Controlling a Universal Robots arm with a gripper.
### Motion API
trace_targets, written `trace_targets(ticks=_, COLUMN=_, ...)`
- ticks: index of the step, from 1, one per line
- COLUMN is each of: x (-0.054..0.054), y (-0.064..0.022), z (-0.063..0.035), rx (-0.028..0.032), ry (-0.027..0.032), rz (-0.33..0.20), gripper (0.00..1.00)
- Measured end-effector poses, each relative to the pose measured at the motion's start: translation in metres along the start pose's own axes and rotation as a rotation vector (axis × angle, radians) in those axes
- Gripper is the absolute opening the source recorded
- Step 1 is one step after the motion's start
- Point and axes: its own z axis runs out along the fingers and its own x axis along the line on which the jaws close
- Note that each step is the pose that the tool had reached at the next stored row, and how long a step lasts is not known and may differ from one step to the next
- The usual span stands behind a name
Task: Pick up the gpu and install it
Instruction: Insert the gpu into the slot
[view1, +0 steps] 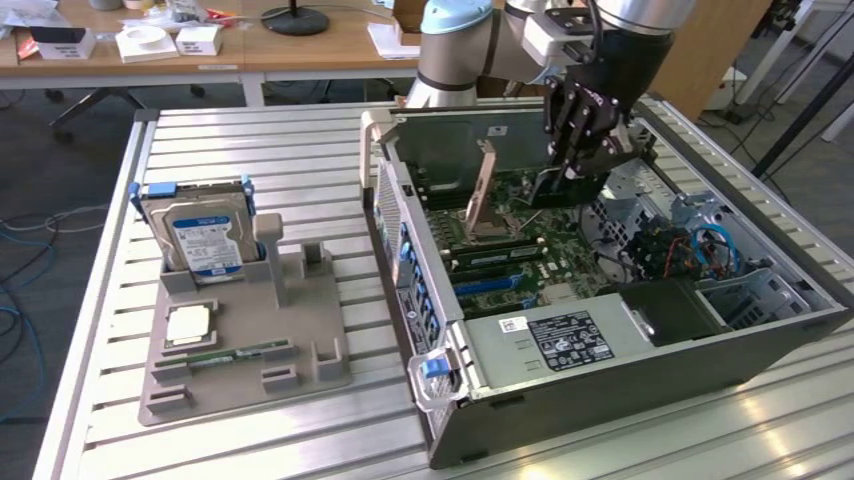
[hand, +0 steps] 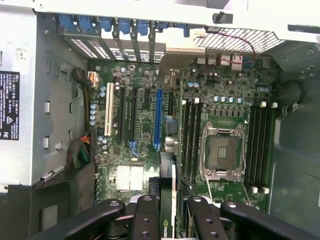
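**GPU in my grip, hanging over the open case**

My gripper (view1: 577, 165) is clamped on the gpu (view1: 571, 188), with the jaws part-way closed and a finger on each face of the card. In the wrist view the card (hand: 167, 192) runs edge-on between my fingers (hand: 145, 220), its green logo visible near the grip. I am holding it above the computer case (view1: 747, 340), which lies open side up. The card hangs inside the case's opening, above the motherboard (hand: 145, 125) and apart from it.

I judge this to be the carry-and-align stage, with the card lifted but not yet seated. Several long slots run side by side on the case's motherboard, and the blue slot (hand: 159, 120) is the most conspicuous. The card's edge appears to lie roughly along that slot's line.

To do this well, I should keep the card upright and parallel to the slot, because a tilted connector edge would likely jam. The silver bracket has to meet the rear openings in the case's wall. The CPU socket (hand: 222, 150) and its memory slots lie close beside the blue slot, so sideways drift risks a knock. A firm, centred grip matters too, since a thin board could pivot between my fingers.

The hard drive (view1: 207, 235) stands on a grey tray (view1: 247, 380) outside the case, to the exterior view's left of it.
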Motion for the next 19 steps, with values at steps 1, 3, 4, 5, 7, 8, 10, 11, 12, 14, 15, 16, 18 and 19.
trace_targets(ticks=1, x=0.0, y=0.0, z=0.0018, rx=0.0, ry=0.0001, rz=0.0, gripper=0.26)
trace_targets(ticks=3, x=0.0, y=0.0, z=0.0054, rx=0.0001, ry=-0.0001, rz=0.0, gripper=0.26)
trace_targets(ticks=4, x=0.0, y=0.0, z=0.0073, rx=0.0001, ry=0.0, rz=0.0, gripper=0.26)
trace_targets(ticks=5, x=0.0, y=0.0, z=0.0091, rx=0.0, ry=-0.0001, rz=0.0, gripper=0.26)
trace_targets(ticks=7, x=0.0, y=0.0, z=0.0127, rx=0.0, ry=0.0, rz=0.0, gripper=0.26)
trace_targets(ticks=8, x=0.001, y=0.0, z=0.0145, rx=0.0, ry=0.0001, rz=0.0, gripper=0.26)
trace_targets(ticks=10, x=0.001, y=0.0001, z=0.018, rx=0.0, ry=0.0001, rz=0.0, gripper=0.26)
trace_targets(ticks=11, x=0.001, y=0.0001, z=0.0197, rx=0.0001, ry=-0.0001, rz=0.0, gripper=0.26)
trace_targets(ticks=12, x=0.001, y=0.0001, z=0.0211, rx=0.0, ry=0.0, rz=0.0, gripper=0.26)
trace_targets(ticks=14, x=0.001, y=0.0001, z=0.0229, rx=0.0, ry=0.0, rz=0.0, gripper=0.26)
trace_targets(ticks=15, x=0.001, y=0.0001, z=0.0231, rx=-0.0001, ry=0.0002, rz=0.0, gripper=0.26)
trace_targets(ticks=16, x=0.001, y=0.0001, z=0.0231, rx=-0.0001, ry=0.0002, rz=0.0, gripper=0.26)
trace_targets(ticks=18, x=0.001, y=0.0001, z=0.0232, rx=0.0, ry=0.0002, rz=0.0, gripper=0.26)
trace_targets(ticks=19, x=0.001, y=0.0001, z=0.0234, rx=0.0, ry=0.0, rz=0.0, gripper=0.26)
